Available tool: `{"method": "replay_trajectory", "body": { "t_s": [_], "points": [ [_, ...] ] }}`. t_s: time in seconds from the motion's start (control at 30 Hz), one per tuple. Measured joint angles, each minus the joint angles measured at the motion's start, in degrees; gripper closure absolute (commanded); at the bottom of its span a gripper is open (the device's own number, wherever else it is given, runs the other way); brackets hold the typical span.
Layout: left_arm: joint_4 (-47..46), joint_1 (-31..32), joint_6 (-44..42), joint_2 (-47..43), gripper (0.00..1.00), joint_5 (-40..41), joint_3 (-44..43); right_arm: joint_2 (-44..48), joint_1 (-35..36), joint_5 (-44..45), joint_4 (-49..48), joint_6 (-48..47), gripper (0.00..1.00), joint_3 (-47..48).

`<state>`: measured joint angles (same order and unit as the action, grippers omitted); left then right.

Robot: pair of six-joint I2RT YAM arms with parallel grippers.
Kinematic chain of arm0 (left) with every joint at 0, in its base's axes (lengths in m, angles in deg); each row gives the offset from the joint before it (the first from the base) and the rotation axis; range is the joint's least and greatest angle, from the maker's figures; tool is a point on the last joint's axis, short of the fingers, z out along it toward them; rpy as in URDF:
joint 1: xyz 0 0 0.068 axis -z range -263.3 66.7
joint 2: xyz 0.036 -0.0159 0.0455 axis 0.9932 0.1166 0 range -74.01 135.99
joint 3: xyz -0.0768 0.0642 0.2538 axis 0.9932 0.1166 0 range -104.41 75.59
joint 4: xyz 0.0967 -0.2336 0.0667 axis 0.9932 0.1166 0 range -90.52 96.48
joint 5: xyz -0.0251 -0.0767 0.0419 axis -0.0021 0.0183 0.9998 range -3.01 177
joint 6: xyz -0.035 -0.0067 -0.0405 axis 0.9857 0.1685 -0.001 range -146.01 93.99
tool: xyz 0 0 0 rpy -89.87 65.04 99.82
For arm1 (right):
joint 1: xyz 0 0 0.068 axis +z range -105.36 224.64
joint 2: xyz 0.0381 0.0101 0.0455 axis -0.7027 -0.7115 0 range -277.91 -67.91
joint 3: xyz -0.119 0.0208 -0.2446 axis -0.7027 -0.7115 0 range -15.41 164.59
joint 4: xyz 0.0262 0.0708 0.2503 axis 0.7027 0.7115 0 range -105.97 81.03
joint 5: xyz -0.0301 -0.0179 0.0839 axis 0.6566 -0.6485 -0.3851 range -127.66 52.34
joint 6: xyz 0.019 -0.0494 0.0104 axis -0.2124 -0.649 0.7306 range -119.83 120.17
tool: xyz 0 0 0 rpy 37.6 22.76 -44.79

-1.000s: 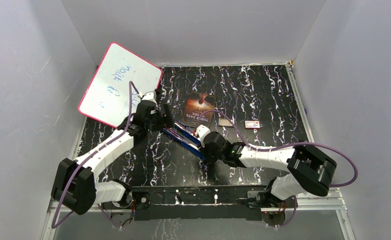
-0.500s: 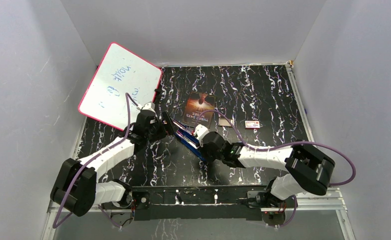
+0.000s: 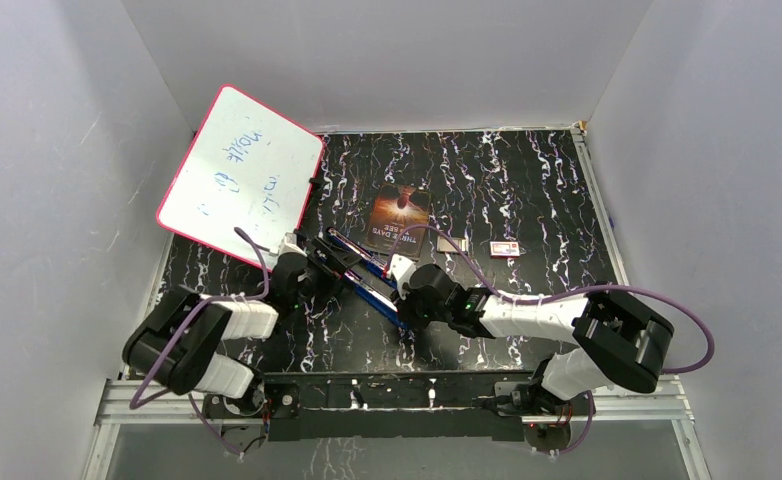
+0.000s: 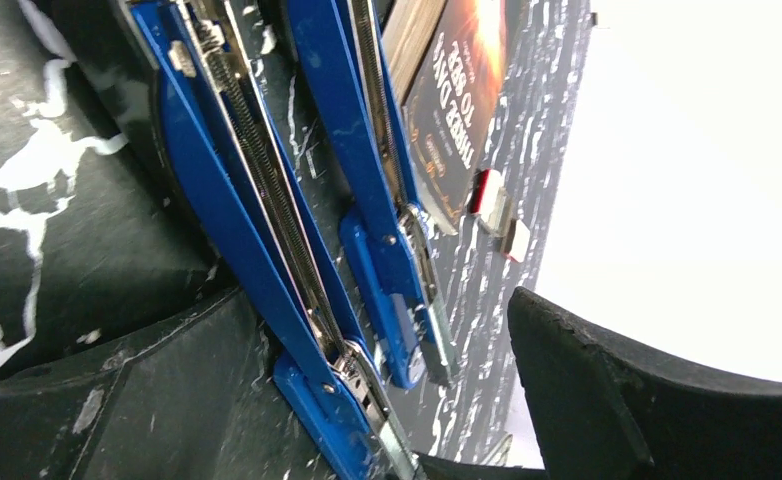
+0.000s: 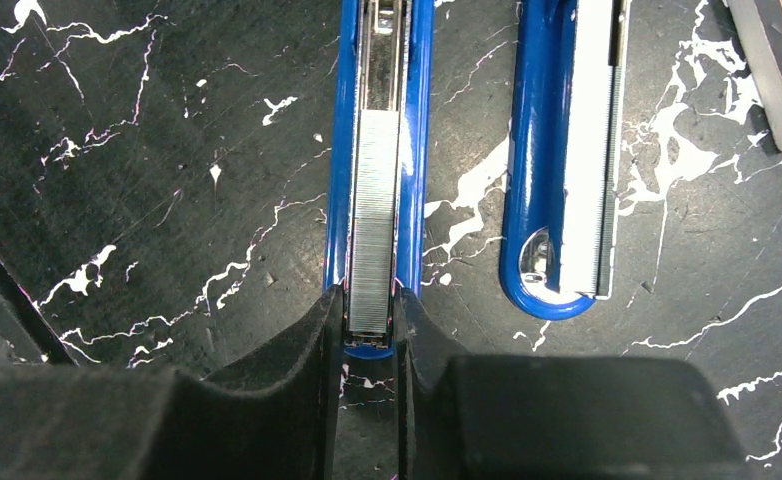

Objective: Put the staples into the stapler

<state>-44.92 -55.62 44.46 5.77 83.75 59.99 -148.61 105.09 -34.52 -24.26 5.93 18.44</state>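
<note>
On the black marbled table, two blue staplers lie open, side by side. A strip of silvery staples sits in the channel of one stapler, and the right tool is pinched closed on the near end of that strip. The left tool is spread wide at the staplers' far end, both staplers lying between its fingers, gripping nothing. Beyond lie a book, a small red-and-white box and a tilted whiteboard.
</note>
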Motion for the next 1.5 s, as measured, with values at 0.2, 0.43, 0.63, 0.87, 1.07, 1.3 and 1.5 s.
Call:
{"method": "replay_trajectory", "body": {
  "t_s": [0.2, 0.43, 0.63, 0.87, 1.07, 1.3, 1.5],
  "points": [
    [-12.4, 0.6, 3.4, 7.0, 0.10, 0.8, 1.3, 0.0, -0.1, 0.1, 0.2, 0.0, 1.00, 0.0],
    [-30.4, 0.7, 5.3, 16.7, 0.07, -0.3, 3.5, 0.1, -0.5, -0.3, 0.3, -0.1, 1.00, 0.0],
    [-39.8, 0.7, 6.1, 22.1, 0.13, -2.0, 3.6, 0.2, -0.5, -0.4, 0.4, -0.3, 1.00, 0.0],
    [-39.4, 1.0, 4.7, 22.1, 0.23, -2.1, 3.9, 0.2, -0.5, -1.2, 0.4, -1.5, 1.00, 0.0],
    [-37.4, 1.0, 2.3, 20.6, 0.19, -2.1, 4.1, 0.2, -0.5, -0.8, 0.7, -1.6, 1.00, 0.0],
    [-26.7, 1.3, -6.2, 10.2, 0.24, -2.1, 3.9, 0.2, -0.3, -0.1, 0.8, -1.7, 1.00, 0.0],
    [-18.1, 1.3, -14.0, 5.2, 0.35, -1.9, 1.2, 0.1, -0.3, -0.1, 0.7, -1.8, 1.00, 0.1]
  ]
}}
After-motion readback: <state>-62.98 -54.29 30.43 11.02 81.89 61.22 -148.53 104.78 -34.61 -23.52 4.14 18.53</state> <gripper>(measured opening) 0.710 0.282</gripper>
